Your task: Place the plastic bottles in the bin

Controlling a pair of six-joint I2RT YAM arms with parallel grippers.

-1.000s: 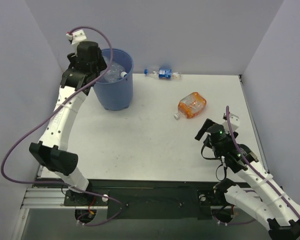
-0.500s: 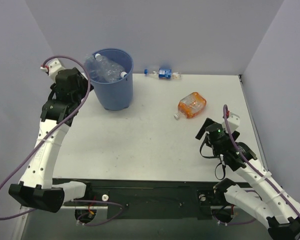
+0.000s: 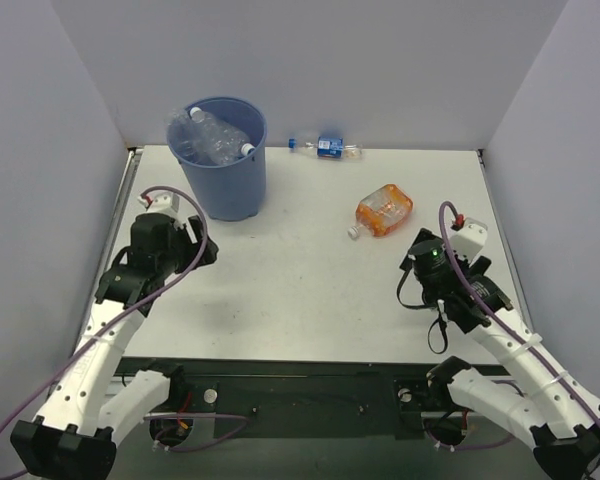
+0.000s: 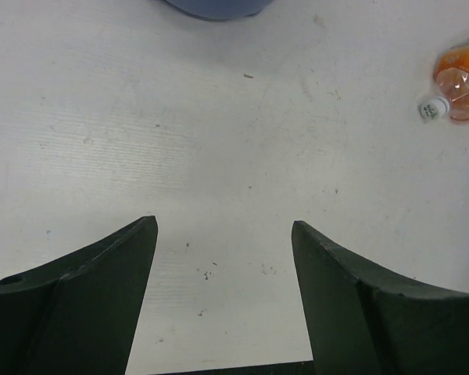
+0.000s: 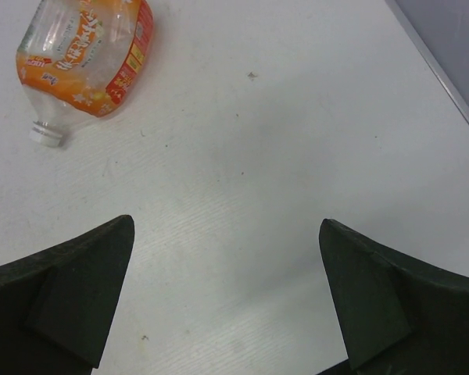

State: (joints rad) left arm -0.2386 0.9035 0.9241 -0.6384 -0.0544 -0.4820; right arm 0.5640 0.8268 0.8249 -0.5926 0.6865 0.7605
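Note:
The light-blue bin (image 3: 226, 170) stands at the back left with clear plastic bottles (image 3: 212, 136) lying inside it. A slim bottle with a blue label band (image 3: 327, 147) lies by the back wall. A clear bottle with an orange label (image 3: 383, 210) lies right of centre; it also shows in the right wrist view (image 5: 86, 55) and the left wrist view (image 4: 461, 78). My left gripper (image 3: 202, 246) (image 4: 223, 226) is open and empty, low over the table in front of the bin. My right gripper (image 3: 412, 270) (image 5: 227, 223) is open and empty, just below and right of the orange-label bottle.
Grey walls close the table at the back and both sides. The bin's base (image 4: 215, 8) shows at the top edge of the left wrist view. A metal rail runs along the near edge between the arm bases.
My left arm has drawn back from the bin's rim and come down to the table's near left, gripper empty. My right arm shifted only slightly.

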